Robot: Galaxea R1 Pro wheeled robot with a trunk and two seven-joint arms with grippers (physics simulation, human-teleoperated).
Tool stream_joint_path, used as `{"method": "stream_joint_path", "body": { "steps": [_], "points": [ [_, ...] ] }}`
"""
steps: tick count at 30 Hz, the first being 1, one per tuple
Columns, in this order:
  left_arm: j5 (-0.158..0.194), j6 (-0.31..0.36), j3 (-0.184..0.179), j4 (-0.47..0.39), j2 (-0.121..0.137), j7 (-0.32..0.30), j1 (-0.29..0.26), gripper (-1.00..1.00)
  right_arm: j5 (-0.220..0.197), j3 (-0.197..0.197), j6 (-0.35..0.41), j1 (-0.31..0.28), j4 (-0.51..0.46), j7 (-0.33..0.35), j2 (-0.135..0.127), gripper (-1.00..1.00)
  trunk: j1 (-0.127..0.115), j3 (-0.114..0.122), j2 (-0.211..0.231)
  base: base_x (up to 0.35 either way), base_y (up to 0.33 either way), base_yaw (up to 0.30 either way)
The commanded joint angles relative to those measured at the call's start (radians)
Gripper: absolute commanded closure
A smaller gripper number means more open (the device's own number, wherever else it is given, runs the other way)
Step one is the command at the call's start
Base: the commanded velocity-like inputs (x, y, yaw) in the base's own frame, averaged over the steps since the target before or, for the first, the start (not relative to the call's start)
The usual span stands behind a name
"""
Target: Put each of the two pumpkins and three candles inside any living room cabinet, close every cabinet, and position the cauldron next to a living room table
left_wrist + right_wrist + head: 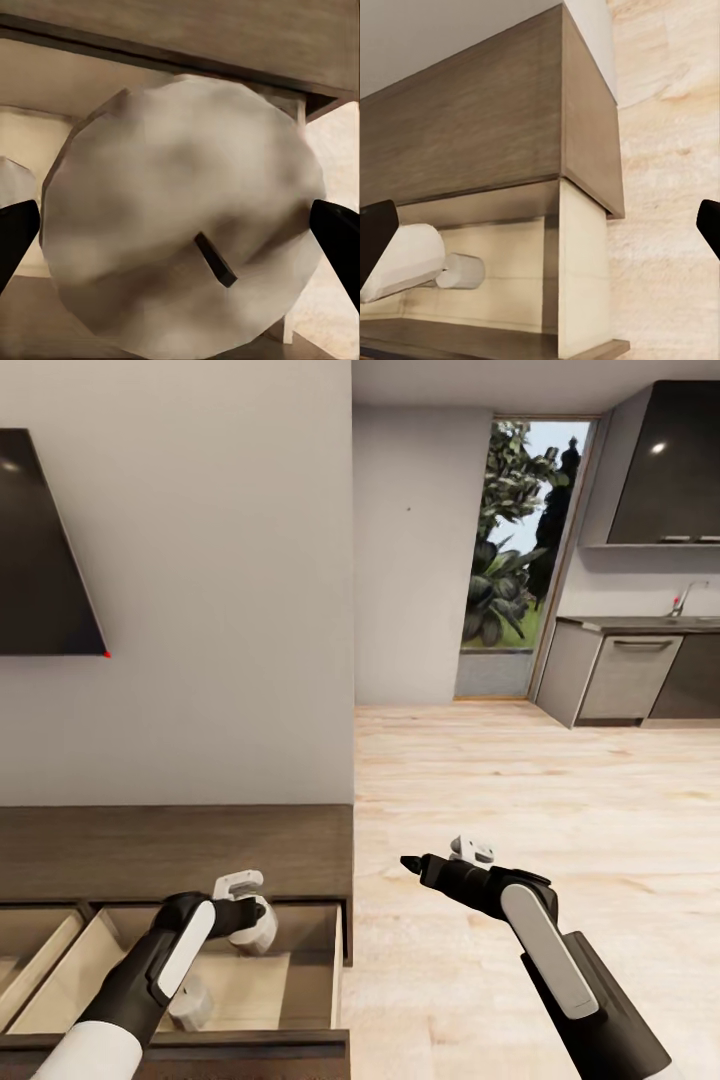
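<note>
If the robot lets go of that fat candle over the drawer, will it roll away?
Probably not far. The stubby cream candle between the left gripper's fingertips looks wide with a flat end, so it should land steady. On its side it might roll, but the pale walls of the open drawer would likely stop it.

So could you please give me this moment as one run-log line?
left tool: shut on candle over open cabinet drawer | right tool: open, empty | second candle inside

Two candles show, one between the left gripper's fingers and one lying in the drawer, plus several cabinets and two robot arms.
</note>
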Motion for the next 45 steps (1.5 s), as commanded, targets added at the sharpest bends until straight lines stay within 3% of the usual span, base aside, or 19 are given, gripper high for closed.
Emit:
{"method": "stream_joint_path", "body": {
  "steps": [1, 2, 4, 11, 17, 21, 28, 32, 45],
  "points": [
    [0.01, -0.001, -0.004, 0.056, 0.0, 0.009, -0.026, 1.0, -0.01, 0.002, 0.001, -0.001, -0.001, -0.008, -0.001, -1.0, 0.004, -0.004, -0.008, 0.0, 0.0, 0.0],
    [0.007, -0.004, -0.005, 0.13, -0.002, 0.009, -0.06, 1.0, -0.01, 0.002, 0.003, -0.001, -0.001, -0.006, -0.001, -1.0, 0.008, -0.007, -0.015, 0.0, 0.0, 0.0],
    [0.006, -0.006, -0.007, 0.196, -0.004, 0.009, -0.094, 1.0, -0.01, 0.002, 0.005, -0.001, -0.001, -0.002, -0.002, -1.0, 0.015, -0.014, -0.029, 0.0, 0.0, 0.0],
    [0.005, -0.033, -0.015, 0.252, -0.013, 0.009, -0.121, 1.0, -0.01, 0.003, 0.006, -0.001, -0.001, 0.001, -0.002, -1.0, 0.042, -0.036, -0.078, 0.0, 0.0, 0.0],
    [0.007, -0.178, -0.067, 0.342, -0.018, 0.007, -0.122, 1.0, -0.01, 0.003, 0.006, -0.001, -0.001, 0.001, -0.002, -1.0, 0.065, -0.054, -0.12, 0.0, 0.0, 0.0],
    [0.006, -0.223, -0.089, 0.38, -0.045, 0.004, -0.122, 1.0, -0.01, 0.003, 0.006, -0.001, -0.001, 0.001, -0.002, -1.0, 0.08, -0.067, -0.148, 0.0, 0.0, 0.0],
    [0.008, -0.328, -0.152, 0.427, -0.062, 0.004, -0.122, 1.0, -0.01, 0.003, 0.006, -0.001, -0.001, 0.001, -0.002, -1.0, 0.107, -0.089, -0.197, 0.0, 0.0, 0.0],
    [0.008, -0.338, -0.166, 0.431, -0.074, -0.001, -0.122, 1.0, -0.009, 0.003, 0.006, -0.001, -0.001, 0.002, -0.002, -1.0, 0.123, -0.101, -0.225, 0.0, 0.0, 0.0],
    [0.006, -0.327, -0.167, 0.423, -0.076, 0.003, -0.122, 1.0, -0.009, 0.002, 0.005, -0.001, -0.001, 0.003, -0.002, -1.0, 0.172, -0.142, -0.316, 0.0, 0.0, 0.0]
  ]
}}
